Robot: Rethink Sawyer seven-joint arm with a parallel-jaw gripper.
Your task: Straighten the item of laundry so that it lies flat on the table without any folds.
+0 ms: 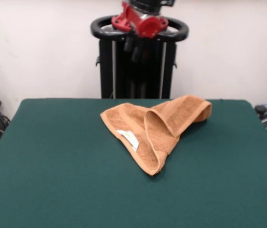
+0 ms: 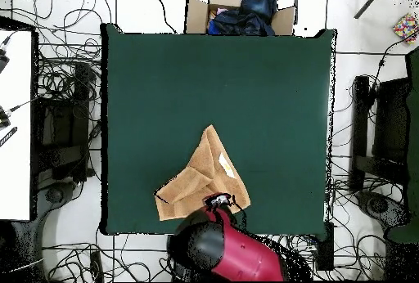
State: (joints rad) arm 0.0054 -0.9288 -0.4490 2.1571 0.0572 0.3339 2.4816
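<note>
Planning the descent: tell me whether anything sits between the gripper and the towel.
Nothing visible does. The gripper hangs above the table's far edge, and only bare green cloth surrounds the folded orange towel.

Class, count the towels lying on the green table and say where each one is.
1. A single orange-tan towel lies folded over itself on the table, toward the robot's side, its white tag facing up. Nothing else sits on the table.
</note>
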